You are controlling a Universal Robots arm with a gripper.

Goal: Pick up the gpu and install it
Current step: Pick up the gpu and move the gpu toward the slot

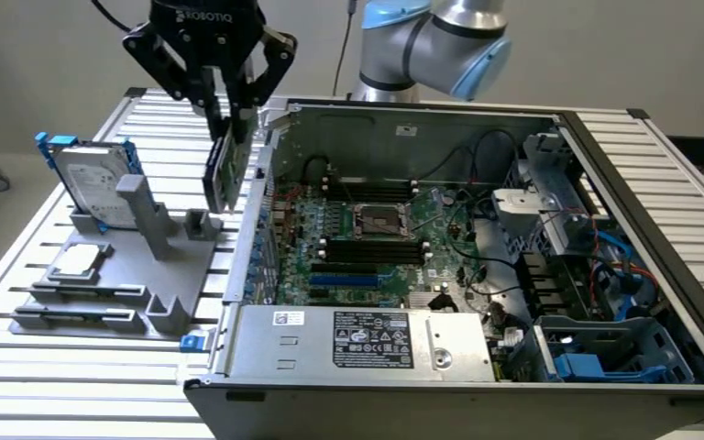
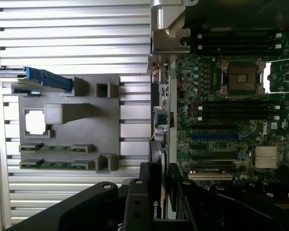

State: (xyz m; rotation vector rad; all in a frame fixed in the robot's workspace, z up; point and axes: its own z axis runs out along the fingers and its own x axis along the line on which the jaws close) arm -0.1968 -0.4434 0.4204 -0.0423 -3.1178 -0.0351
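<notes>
My gripper (image 1: 230, 115) hangs above the gap between the grey fixture (image 1: 95, 284) and the open computer case (image 1: 645, 183), shut on the gpu (image 1: 223, 174). The card hangs on edge, lifted clear of the fixture, right beside the case's side wall at the exterior view's left. In the wrist view the gpu (image 2: 159, 144) is seen edge-on between my fingers (image 2: 137, 192), over the rim of the case. The motherboard (image 1: 365, 229) lies inside the case, with a blue expansion slot (image 2: 216, 136) among black ones.
On the fixture (image 2: 72, 139) stand a silver hard drive in a blue frame (image 1: 83, 179), a square processor chip (image 1: 77, 261) and two memory sticks (image 2: 53, 148). A power supply (image 1: 365, 335), drive cages and cables crowd the case. The slatted table (image 1: 83, 385) lies all around.
</notes>
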